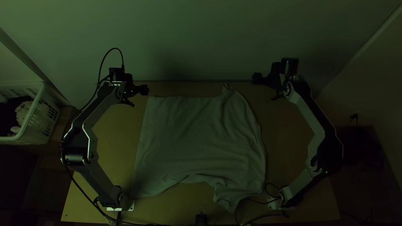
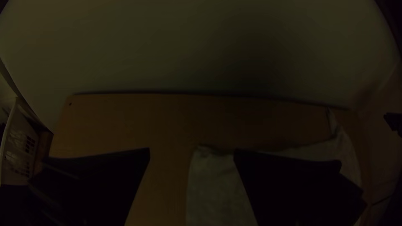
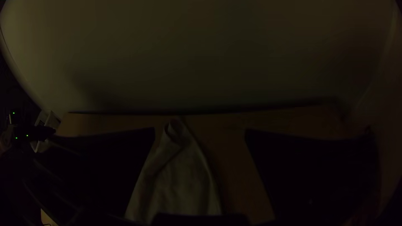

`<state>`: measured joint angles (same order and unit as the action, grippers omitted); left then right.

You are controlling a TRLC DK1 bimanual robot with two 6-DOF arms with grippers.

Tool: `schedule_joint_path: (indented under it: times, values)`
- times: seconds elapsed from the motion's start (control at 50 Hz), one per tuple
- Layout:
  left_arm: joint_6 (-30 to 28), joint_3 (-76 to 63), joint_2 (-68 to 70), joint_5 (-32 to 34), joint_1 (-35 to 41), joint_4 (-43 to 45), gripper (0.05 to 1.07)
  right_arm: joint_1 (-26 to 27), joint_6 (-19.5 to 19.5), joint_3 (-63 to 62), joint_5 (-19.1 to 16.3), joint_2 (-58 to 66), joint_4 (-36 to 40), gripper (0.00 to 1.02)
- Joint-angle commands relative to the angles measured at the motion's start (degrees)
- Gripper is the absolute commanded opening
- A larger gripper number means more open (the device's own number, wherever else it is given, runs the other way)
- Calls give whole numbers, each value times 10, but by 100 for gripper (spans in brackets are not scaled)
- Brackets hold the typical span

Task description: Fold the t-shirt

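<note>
Matt, wrinkled cloth tee; smooth wood tbl; plastic bskt w/ slotted sides.

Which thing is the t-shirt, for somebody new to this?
Find the light wooden table. The pale, wrinkled cloth t-shirt lies spread across its middle, unlike the light cloth bunched inside the white plastic basket at the top view's left.

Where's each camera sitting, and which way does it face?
Top view: high over the table's near edge, looking steeply down; both arms show, left and right.
Left wrist view: on the left wrist, facing the far table edge and wall; the left gripper shows, open.
Right wrist view: on the right wrist, also facing the wall; the right gripper shows, open.
Both wrist views share the t-shirt's far corner.
</note>
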<state>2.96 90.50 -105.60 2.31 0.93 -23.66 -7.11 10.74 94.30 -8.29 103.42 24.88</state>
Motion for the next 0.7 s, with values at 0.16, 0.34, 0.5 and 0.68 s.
schedule_joint_path:
  times: [0.16, 0.34, 0.5, 0.68]
  values:
    - [-16, 43, -62, -2, 10, -18, 92, -6, 63, 31, 5, 50, 49, 98]
    - [-31, 56, -92, -10, 9, -17, 92, -14, 66, 70, 6, 88, 91, 98]
    - [-51, 71, -130, -49, 16, -17, 92, -21, 65, 81, 6, 103, 92, 98]
    - [-52, 89, -159, -52, 23, -17, 92, -25, 64, 83, 6, 116, 92, 98]
